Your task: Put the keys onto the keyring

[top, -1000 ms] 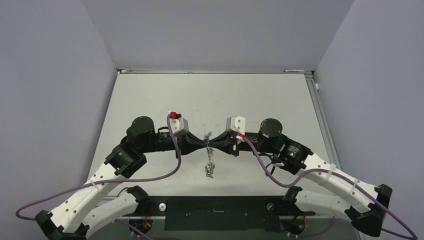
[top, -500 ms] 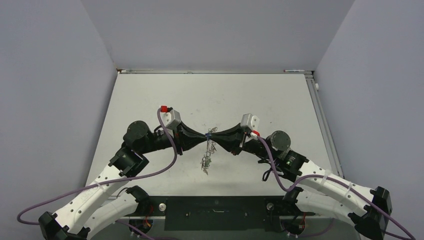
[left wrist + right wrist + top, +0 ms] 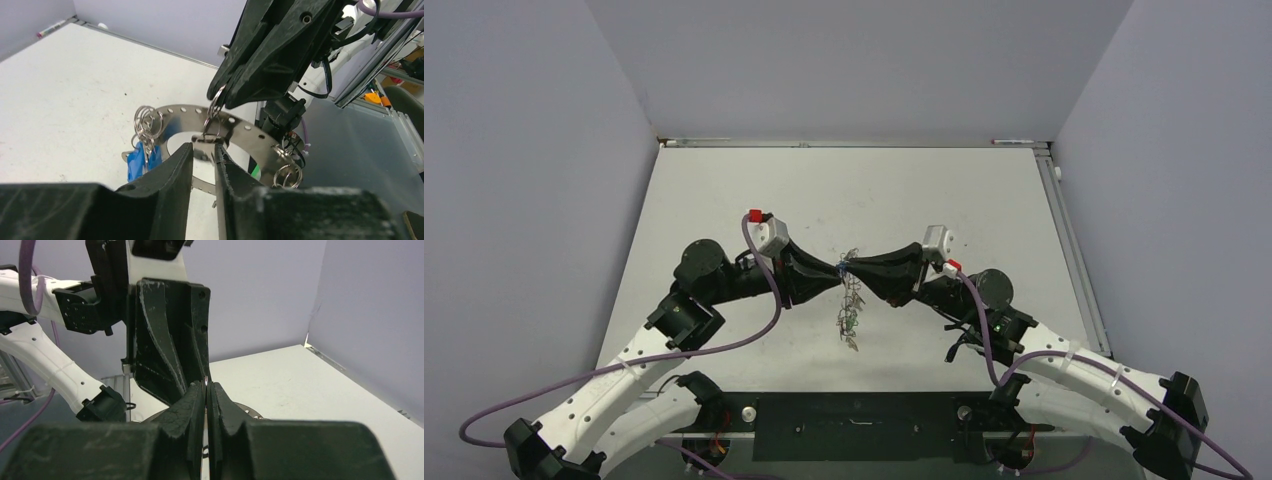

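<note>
Now the two arms are meeting tip to tip above the middle of the table [image 3: 724, 200]. Over the past second both wrists have been swinging round and carrying that meeting point a little farther from the bases, so the dangling bunch of keys [image 3: 851, 328] is hanging slightly to the right of where it was. The left gripper [image 3: 204, 146] is opening beside the rim of the flat grey keyring [image 3: 242, 132], which is being held in the air. The right gripper [image 3: 220, 101] is pinching a small split ring [image 3: 216, 94] just above that rim (I am reading this as re-aiming for threading, not a finished attachment). No container is showing; the keyring itself is carrying several split rings [image 3: 146, 121] and a blue-tagged key [image 3: 136, 161].
</note>
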`<state>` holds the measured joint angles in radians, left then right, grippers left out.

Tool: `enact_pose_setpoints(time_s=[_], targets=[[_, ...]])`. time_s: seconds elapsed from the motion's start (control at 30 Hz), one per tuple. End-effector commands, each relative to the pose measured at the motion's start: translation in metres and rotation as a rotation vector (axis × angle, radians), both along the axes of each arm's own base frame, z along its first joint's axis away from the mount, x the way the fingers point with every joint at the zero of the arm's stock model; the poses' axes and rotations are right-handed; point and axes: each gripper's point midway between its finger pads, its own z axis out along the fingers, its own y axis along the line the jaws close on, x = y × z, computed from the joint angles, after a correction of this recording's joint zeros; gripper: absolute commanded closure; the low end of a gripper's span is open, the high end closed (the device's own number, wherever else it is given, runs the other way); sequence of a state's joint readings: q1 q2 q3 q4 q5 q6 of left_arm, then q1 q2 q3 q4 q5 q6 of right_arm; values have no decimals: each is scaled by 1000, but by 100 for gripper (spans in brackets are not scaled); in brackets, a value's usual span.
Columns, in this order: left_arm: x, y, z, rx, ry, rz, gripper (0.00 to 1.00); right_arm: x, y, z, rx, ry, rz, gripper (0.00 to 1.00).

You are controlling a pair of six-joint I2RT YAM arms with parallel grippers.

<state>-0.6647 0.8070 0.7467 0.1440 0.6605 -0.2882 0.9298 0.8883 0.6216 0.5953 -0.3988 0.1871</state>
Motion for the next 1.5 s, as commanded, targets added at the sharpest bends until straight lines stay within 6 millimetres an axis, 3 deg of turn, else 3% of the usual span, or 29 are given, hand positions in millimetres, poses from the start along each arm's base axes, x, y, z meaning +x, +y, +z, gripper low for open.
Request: enact_pose_setpoints(time_s=[0.0,0.13,0.43,0.67,0.9,1.47], targets=[[-5,2,8,15,-36,-18,74,-10,-16,59,173,-118,-1,95],[-7,9,16,9,-85,0,63,-14,-11,47,129,-107,33,95],[-27,30,38,-17,-256,-15,61,-37,0,34,12,-128,182,95],[-39,29,37,-6,-267,-89,60,-48,7,34,-10,-140,262,95],[-43,23,34,-16,-236,-143,63,-53,9,44,13,-151,295,95],[-41,15,21,3,-178,-195,74,-49,15,45,28,-159,292,95]])
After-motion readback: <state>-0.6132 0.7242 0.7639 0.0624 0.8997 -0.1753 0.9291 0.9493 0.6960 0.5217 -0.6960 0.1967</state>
